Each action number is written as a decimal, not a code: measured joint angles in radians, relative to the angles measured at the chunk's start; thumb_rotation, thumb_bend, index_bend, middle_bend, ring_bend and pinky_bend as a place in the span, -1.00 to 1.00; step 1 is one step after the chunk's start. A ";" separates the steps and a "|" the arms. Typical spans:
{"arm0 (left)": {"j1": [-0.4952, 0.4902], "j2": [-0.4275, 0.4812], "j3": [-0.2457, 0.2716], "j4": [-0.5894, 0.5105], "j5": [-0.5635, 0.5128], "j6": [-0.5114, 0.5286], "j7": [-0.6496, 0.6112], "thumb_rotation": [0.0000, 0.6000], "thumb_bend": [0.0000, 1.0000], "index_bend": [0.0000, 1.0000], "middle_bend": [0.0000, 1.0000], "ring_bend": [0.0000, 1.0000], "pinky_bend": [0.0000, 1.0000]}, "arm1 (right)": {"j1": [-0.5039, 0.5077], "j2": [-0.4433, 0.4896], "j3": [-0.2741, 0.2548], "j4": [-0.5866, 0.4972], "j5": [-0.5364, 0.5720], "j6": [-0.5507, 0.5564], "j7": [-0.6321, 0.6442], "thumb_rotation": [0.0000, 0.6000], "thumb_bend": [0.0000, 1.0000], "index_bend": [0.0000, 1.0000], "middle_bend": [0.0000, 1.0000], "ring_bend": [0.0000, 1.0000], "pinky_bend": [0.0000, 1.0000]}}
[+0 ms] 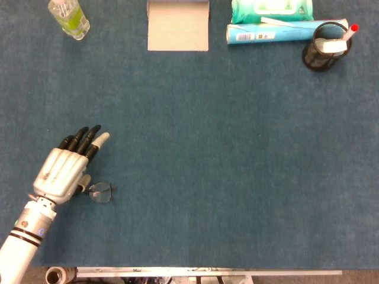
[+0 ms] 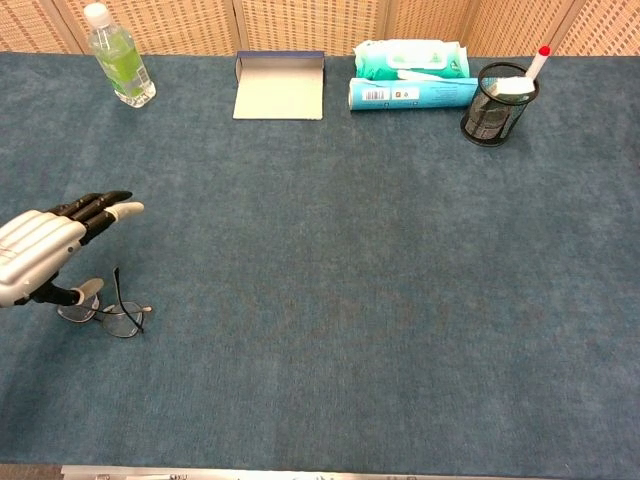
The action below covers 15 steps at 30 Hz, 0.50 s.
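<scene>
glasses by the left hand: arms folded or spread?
At least one arm is spread: in the chest view a dark temple of the thin wire-rimmed glasses sticks up from the frame on the blue cloth. The other arm runs right to a pale tip.

We see only the left hand: silver-grey ribbed metallic back, black fingers, one finger tipped off-white. Wrist is a pale cylinder with small coloured markings, then black bands on a white forearm.

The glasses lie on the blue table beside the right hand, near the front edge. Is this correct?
Not quite: the glasses lie beside the left hand, not the right, as the chest view shows. They are on the blue table, near its front edge.
</scene>
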 measured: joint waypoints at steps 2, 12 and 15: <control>0.005 0.017 -0.003 -0.021 0.004 0.019 0.010 1.00 -0.35 -1.00 -1.00 -1.00 -0.67 | 0.000 0.000 -0.001 0.000 -0.001 0.000 -0.001 1.00 -0.80 -0.05 -0.18 -0.40 -0.39; 0.034 0.110 -0.005 -0.152 0.047 0.104 0.062 1.00 -0.35 -1.00 -1.00 -1.00 -0.67 | 0.001 -0.002 -0.007 -0.002 -0.010 -0.004 -0.002 1.00 -0.80 -0.05 -0.18 -0.40 -0.39; 0.044 0.136 -0.001 -0.184 0.067 0.127 0.084 1.00 -0.36 -1.00 -1.00 -1.00 -0.67 | 0.001 -0.001 -0.008 -0.002 -0.013 -0.003 -0.001 1.00 -0.80 -0.05 -0.18 -0.40 -0.39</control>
